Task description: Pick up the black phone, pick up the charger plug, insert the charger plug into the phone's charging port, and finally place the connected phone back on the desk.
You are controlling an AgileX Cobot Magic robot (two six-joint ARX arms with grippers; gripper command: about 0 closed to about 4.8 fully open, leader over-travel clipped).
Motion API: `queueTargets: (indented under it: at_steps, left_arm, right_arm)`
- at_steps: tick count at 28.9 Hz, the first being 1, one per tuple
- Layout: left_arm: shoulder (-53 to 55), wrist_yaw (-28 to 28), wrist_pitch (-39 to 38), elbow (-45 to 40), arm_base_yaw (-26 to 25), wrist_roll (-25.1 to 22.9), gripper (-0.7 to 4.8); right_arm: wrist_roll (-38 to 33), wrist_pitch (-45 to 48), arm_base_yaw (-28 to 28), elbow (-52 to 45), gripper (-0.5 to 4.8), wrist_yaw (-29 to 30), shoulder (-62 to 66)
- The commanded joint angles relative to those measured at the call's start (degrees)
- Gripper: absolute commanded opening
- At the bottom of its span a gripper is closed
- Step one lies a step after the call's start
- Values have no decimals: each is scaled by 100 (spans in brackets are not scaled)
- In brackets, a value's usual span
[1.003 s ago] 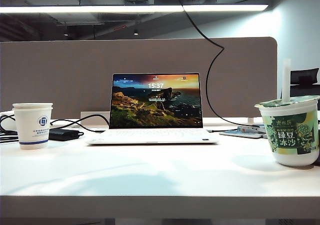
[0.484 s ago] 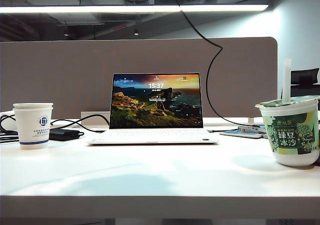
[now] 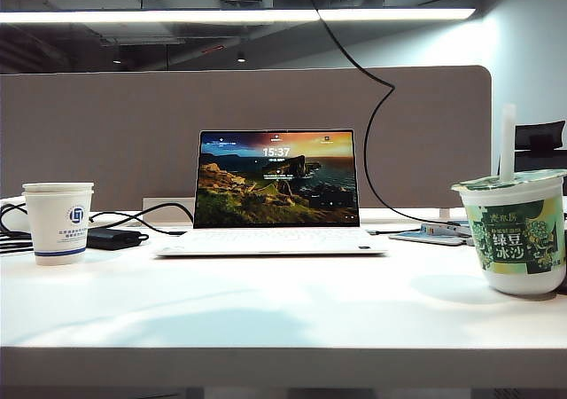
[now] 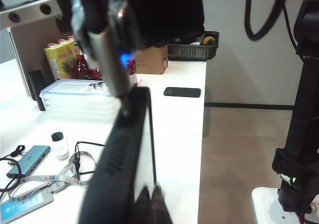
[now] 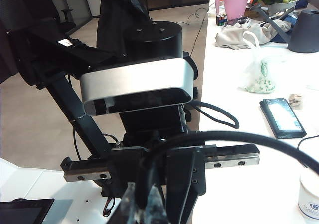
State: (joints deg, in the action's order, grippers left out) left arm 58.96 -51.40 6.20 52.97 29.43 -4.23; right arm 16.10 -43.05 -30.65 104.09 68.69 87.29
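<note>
A wide white worktop (image 3: 283, 310) fills the exterior view, backed by a grey partition (image 3: 106, 133). An open laptop (image 3: 276, 191) with a lit coastal wallpaper sits at its centre. A sealed green-labelled drink cup (image 3: 518, 230) with a straw stands at the right edge. A white paper cup (image 3: 58, 222) stands at the left, just in front of a small black power brick (image 3: 112, 238) and its cables.

Both arms show only in the wrist views. There the black phone (image 4: 117, 164) is off the worktop and seen edge-on, a dark slab with a row of small holes along its side. The left end effector (image 4: 149, 209) is closed on the phone, its dark fingertips pinched tight on the near end.

The right end effector (image 5: 144, 209) is also closed. It grips the charger plug (image 4: 107, 64), with the thin black cable (image 5: 249, 139) arching away from its fingertips. In the left wrist view the silver-grey plug slants down to meet the phone's far short edge. The joint is blurred, so whether the tip is seated in the charging port cannot be told.
</note>
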Motion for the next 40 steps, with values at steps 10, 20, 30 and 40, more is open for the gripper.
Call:
queueTargets:
  at_steps: [10, 20, 30, 40]
  left_arm:
    - [-22, -28, 160, 48, -9, 17, -7]
    - [-22, -28, 160, 48, -9, 17, -7]
    - [-22, -4, 162, 48, -9, 17, -7]
    - [-22, 17, 166, 48, -9, 26, -7]
  right_arm:
    - [46, -70, -9, 33, -6, 44, -7]
    - [48, -87, -13, 33, -6, 22, -7]
    - [46, -87, -79, 33, -6, -210, -7]
    - [420, -203, -79, 33, -6, -328, -7]
